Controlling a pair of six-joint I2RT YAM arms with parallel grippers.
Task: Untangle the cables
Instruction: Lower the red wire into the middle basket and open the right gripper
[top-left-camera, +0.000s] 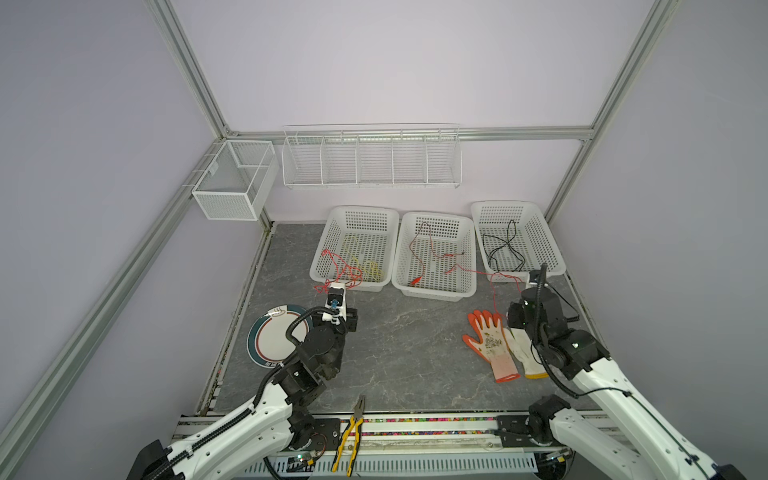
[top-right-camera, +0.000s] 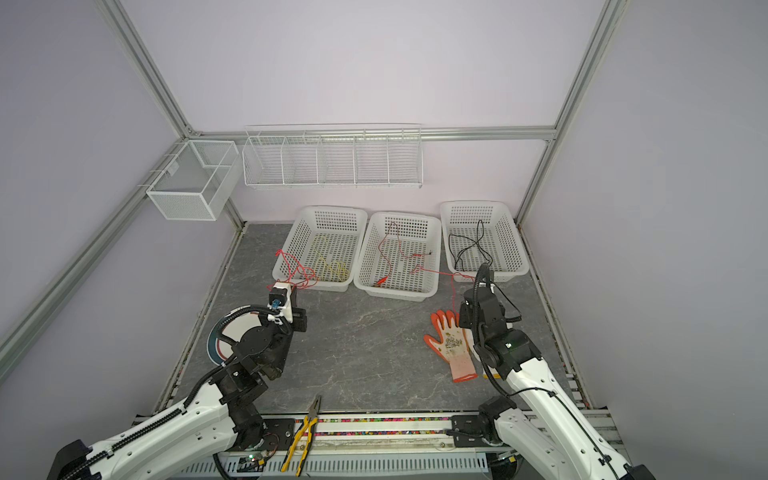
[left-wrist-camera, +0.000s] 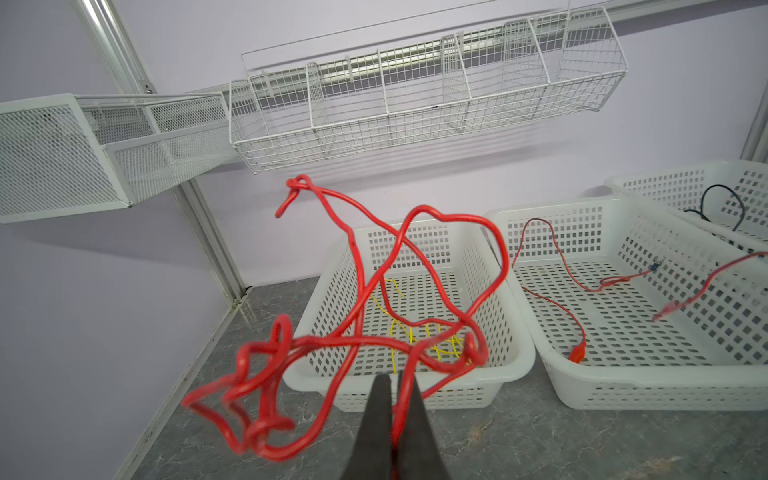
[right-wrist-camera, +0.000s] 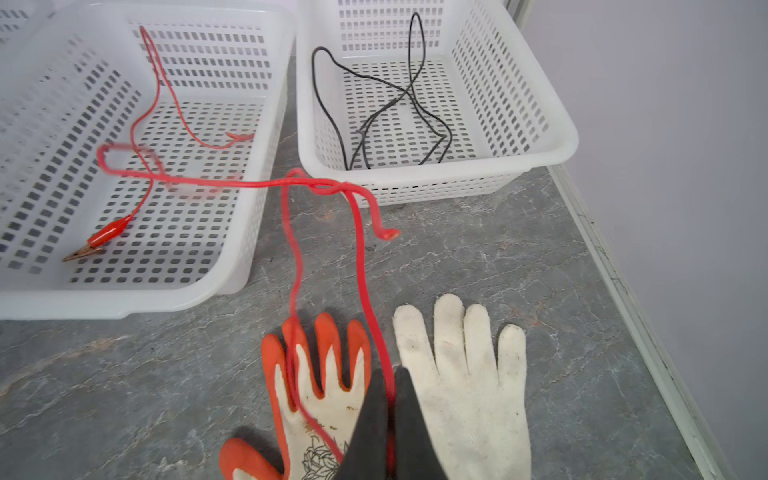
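Left fingers clenched on a red strand; the left gripper holds the red tangle off the table, at the front corner of the left basket; the loops lie ahead of the fingertips and spill to the outer side, with no single long axis, and one kinked end stands highest; loose yellow cable lies on that basket's floor behind the loops.

Middle basket: a thin red clip-ended lead lies inside it, gripped by neither arm.

Right basket: black cable lies crossed over itself on the floor, alone.

Right fingers clamped on a second red strand; the right gripper sits over the orange glove and the white glove; the strand runs straight away from the fingertips to a knot just in front of the right basket, then turns across towards the middle basket; a short free end droops beside the knot.

Whether the two held reds are one cable: cannot tell.

Judgement: the knot lies on the right arm's line and is nearer that arm; the tangle is the left arm's; the two grippers are well apart, so tension should run along the strand's axis, away from the baskets.
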